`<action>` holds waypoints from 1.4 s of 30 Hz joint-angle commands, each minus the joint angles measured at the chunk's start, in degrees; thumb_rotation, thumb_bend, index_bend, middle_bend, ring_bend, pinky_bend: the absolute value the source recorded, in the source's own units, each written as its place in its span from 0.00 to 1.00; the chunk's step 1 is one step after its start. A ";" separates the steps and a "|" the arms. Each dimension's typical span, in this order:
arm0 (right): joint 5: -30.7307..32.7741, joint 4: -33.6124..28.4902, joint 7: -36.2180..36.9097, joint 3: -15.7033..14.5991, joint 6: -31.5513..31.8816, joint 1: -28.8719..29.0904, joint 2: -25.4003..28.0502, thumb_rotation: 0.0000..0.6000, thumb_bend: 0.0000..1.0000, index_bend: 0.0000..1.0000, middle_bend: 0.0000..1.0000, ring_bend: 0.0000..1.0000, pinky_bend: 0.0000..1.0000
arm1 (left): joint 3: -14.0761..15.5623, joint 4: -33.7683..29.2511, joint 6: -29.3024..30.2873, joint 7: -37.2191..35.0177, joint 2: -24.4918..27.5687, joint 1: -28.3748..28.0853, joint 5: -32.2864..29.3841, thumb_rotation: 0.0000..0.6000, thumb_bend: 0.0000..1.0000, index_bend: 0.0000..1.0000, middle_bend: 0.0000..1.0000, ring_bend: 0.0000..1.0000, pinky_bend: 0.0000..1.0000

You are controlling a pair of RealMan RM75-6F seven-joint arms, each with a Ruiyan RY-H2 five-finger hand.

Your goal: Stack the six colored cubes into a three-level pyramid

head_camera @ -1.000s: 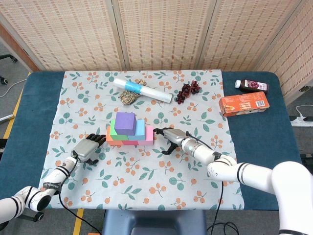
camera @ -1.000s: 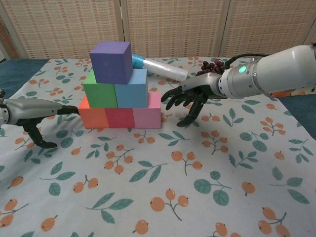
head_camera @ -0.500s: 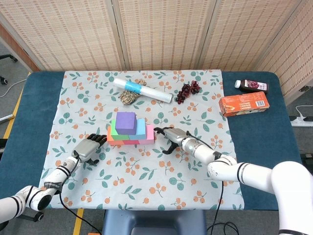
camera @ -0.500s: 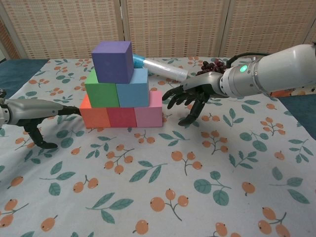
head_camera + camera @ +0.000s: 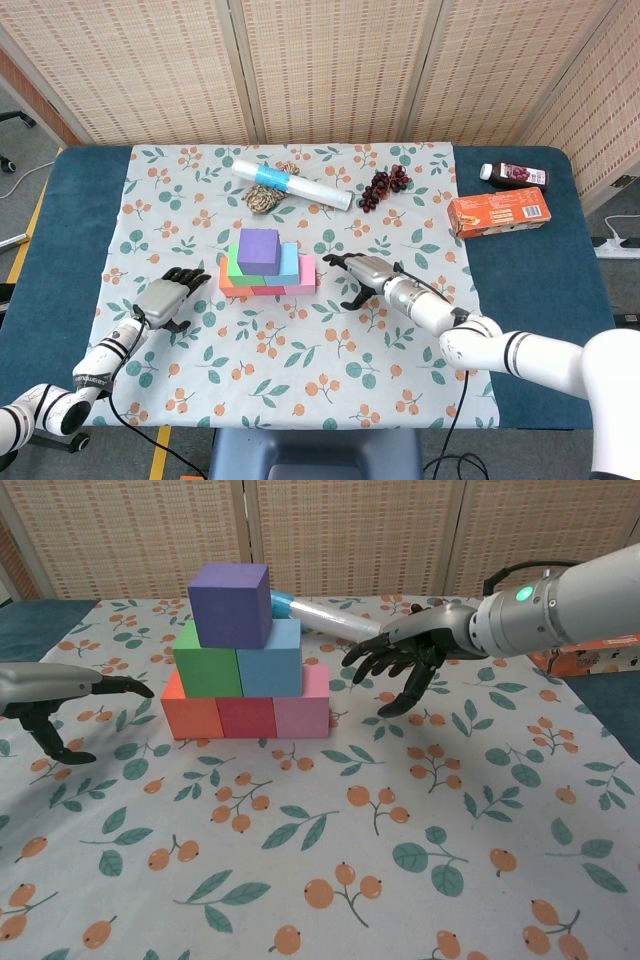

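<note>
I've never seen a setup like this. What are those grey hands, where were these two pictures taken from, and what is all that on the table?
They are two robot arms, steered by a person. One picture looks down from the robot's head, the other forward from its chest. The left robot hand and right robot hand are open, holding nothing, either side of a finished cube pyramid: three cubes below, two above, a purple cube on top. On the flowered tablecloth also lie a wrapped roll and grapes; an orange carton and a bottle sit beside it.
</note>
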 commanded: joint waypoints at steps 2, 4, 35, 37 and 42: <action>0.00 -3.36 -0.22 0.64 1.24 -0.44 3.05 1.00 0.24 0.00 0.09 0.00 0.00 | -0.38 -1.27 1.26 -0.44 1.33 0.64 0.24 1.00 0.32 0.04 0.00 0.00 0.01; 0.15 -4.66 -0.38 0.86 1.61 -0.40 4.26 1.00 0.24 0.00 0.09 0.00 0.00 | -0.69 -2.03 2.05 -0.76 2.13 0.89 0.44 1.00 0.32 0.04 0.00 0.00 0.01; 7.96 -2.64 -3.61 -1.98 0.94 7.91 0.58 1.00 0.24 0.00 0.09 0.00 0.00 | -1.93 -4.40 -0.08 2.84 1.16 -2.68 0.32 1.00 0.32 0.05 0.00 0.00 0.01; 8.11 -2.67 -3.66 -2.04 1.10 8.03 0.53 1.00 0.24 0.00 0.09 0.00 0.00 | -1.93 -4.56 -0.08 3.01 1.16 -2.80 0.30 1.00 0.32 0.05 0.00 0.00 0.01; 8.41 -2.69 -3.77 -2.24 1.26 8.29 0.44 1.00 0.24 0.00 0.09 0.00 0.00 | -1.88 -4.77 -0.17 3.72 1.03 -3.14 0.20 1.00 0.32 0.05 0.00 0.00 0.01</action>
